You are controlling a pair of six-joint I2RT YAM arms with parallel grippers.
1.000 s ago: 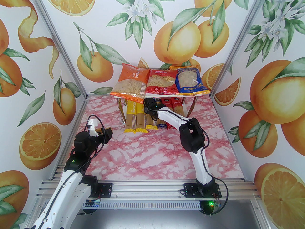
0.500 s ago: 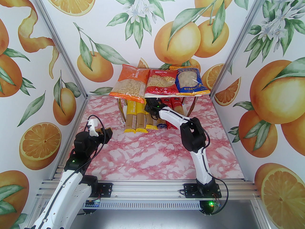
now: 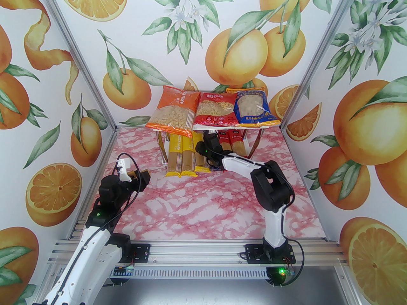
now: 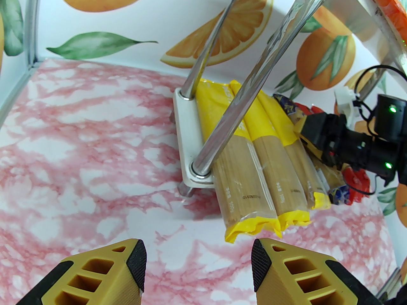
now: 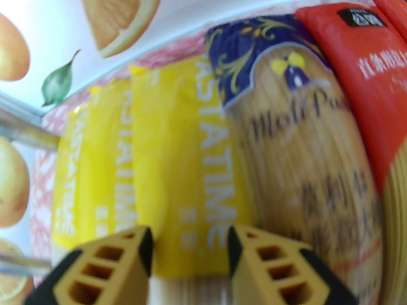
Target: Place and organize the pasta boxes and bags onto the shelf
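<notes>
The shelf [image 3: 219, 127] stands at the back with three bags on its top board: orange [image 3: 173, 108], red [image 3: 216, 108] and blue [image 3: 254, 106]. On the lower board [image 4: 184, 145] the pasta boxes lie side by side: three yellow [image 3: 182, 157], one dark blue [image 5: 286, 122], two red [image 3: 237, 143]. My right gripper [image 5: 189, 249] reaches under the top board, jaws apart just above the third yellow pack [image 5: 178, 154], beside the dark blue one. Low over the table at the left, my left gripper [image 4: 198, 256] is open and holds nothing.
Slanted chrome legs [image 4: 251, 75] frame the shelf's left side, close to the yellow packs. The packs' front ends overhang the lower board toward me. Pink marble table [image 3: 197, 208] spreads between the arms and the shelf. Printed walls close in three sides.
My right gripper has shifted right along the lower tier and its jaws have widened; its elbow swung right and down. The packs and the left arm stayed put.
</notes>
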